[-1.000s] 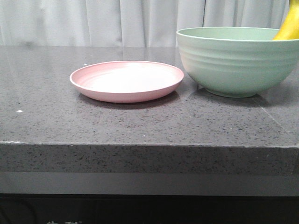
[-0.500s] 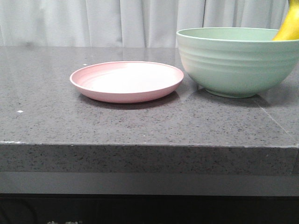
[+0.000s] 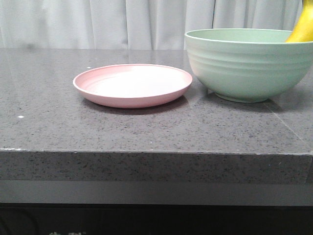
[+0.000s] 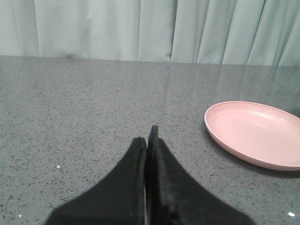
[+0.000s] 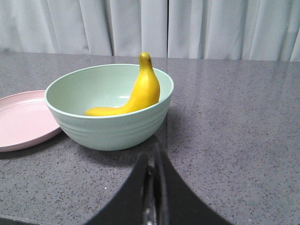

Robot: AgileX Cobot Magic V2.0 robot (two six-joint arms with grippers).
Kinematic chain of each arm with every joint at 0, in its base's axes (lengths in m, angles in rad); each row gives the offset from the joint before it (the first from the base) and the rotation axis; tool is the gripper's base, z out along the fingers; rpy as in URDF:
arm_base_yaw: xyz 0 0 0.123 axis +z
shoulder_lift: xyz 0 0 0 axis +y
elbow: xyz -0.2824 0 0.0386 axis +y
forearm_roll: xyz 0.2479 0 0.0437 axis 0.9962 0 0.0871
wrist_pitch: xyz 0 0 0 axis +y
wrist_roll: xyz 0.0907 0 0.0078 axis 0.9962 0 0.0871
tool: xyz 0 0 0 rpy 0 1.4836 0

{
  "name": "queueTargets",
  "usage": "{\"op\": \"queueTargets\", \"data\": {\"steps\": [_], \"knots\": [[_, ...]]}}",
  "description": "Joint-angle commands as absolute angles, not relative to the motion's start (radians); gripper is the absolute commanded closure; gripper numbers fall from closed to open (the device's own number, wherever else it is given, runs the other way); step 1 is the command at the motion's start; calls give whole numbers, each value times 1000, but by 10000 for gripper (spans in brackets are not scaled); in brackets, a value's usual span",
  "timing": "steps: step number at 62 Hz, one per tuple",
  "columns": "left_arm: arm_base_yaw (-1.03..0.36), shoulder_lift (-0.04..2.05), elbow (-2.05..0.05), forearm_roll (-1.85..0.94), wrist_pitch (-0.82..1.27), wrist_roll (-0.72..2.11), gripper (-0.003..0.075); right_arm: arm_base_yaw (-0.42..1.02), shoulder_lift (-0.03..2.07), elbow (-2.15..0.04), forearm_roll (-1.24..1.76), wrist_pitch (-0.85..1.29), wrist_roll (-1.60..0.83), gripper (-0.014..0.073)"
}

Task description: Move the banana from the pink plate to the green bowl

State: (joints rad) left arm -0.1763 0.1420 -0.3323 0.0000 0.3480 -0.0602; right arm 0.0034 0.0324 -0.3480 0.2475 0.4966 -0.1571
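The yellow banana (image 5: 136, 96) lies inside the mint-green bowl (image 5: 108, 126), leaning on its wall with its dark tip above the rim. In the front view only its upper part (image 3: 302, 27) shows over the bowl (image 3: 247, 66). The pink plate (image 3: 133, 84) is empty, left of the bowl; it also shows in the left wrist view (image 4: 255, 133) and the right wrist view (image 5: 21, 119). My left gripper (image 4: 147, 140) is shut and empty over the counter, apart from the plate. My right gripper (image 5: 152, 157) is shut and empty, just short of the bowl.
The grey speckled stone counter (image 3: 146, 127) has its front edge near the camera. Pale curtains (image 3: 122, 22) hang behind it.
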Motion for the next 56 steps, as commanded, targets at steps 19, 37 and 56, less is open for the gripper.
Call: {"op": "queueTargets", "data": {"steps": [19,37,56], "knots": [[-178,152,-354,-7,263,-68,738,-1,43,-370,255,412,-166,662],[-67,-31,-165,-12,266,-68,738,-1,43,-370,255,412,-166,662],[-15,-29,8,-49,205,-68,738,-1,43,-370,255,412,-166,662]]}}
